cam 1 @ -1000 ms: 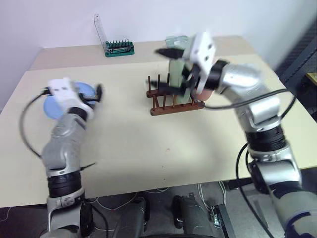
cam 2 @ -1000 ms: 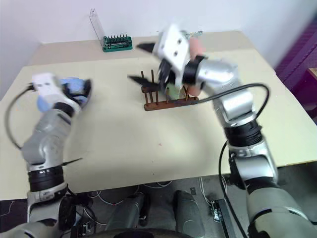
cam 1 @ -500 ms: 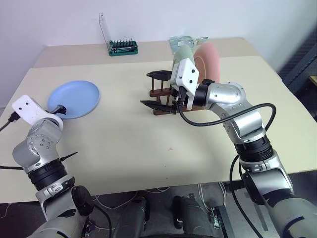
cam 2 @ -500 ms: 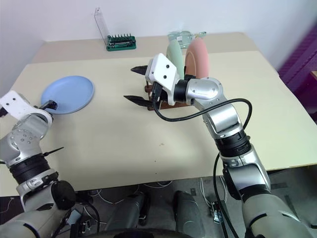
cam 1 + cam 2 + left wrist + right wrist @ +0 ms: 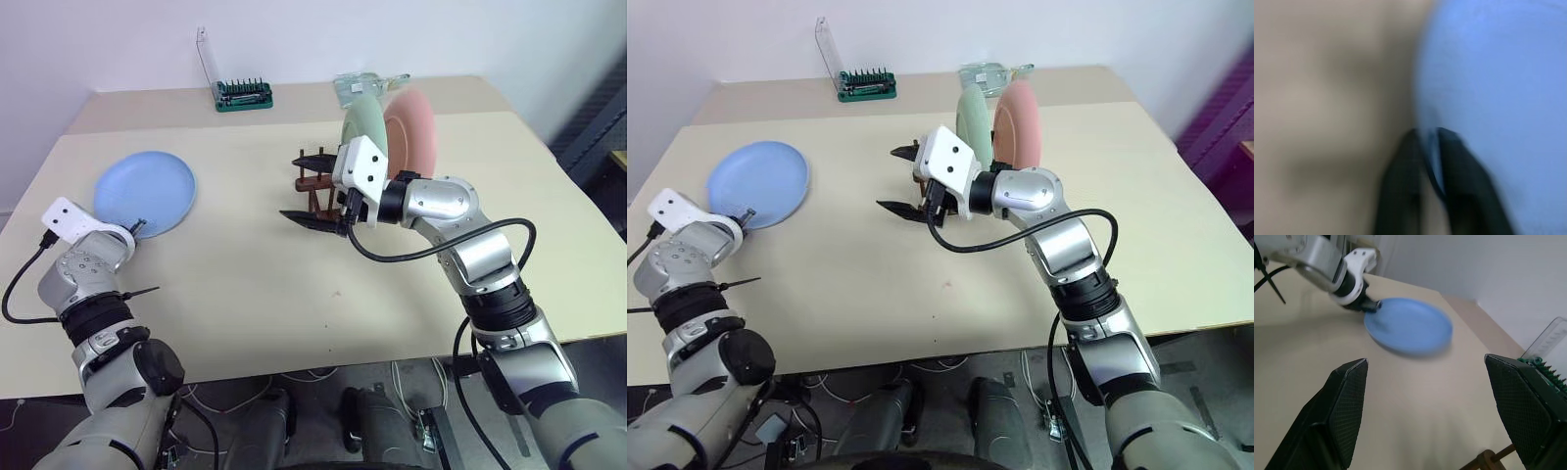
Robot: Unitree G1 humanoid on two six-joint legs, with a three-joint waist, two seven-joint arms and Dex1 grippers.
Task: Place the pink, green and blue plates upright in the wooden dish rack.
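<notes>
- Presently, the left hand (image 5: 137, 227) is closed on the near rim of the blue plate (image 5: 145, 192), which lies at the left side of the surface (image 5: 255, 274); the left wrist view shows the two fingers (image 5: 1400, 161) pinching the plate's thin edge between them.
- Gripping at the rim is, by judgement, what allows a flat plate to be lifted and tipped on edge for slotting between pegs.
- Meanwhile the right hand (image 5: 309, 189) hovers level with its fingers spread wide and holds nothing; it points toward the blue plate from just in front of the wooden dish rack (image 5: 315, 183), perhaps waiting to receive or steady that plate.
- Already upright in the rack are the green plate (image 5: 359, 116) and the pink plate (image 5: 416, 122), side by side at its right end, so two of three plates appear done.
- Free pegs remain at the rack's left end, nearest the blue plate.
- Standing between the blue plate and those pegs is the right hand itself, which partly covers the rack; it would probably need to move aside or cooperate.
- Well apart at the surface's far edge sit a green tool-bit holder (image 5: 243, 94) with a clear lid and a clear container (image 5: 361, 80) behind the plates; neither obstructs the route.
</notes>
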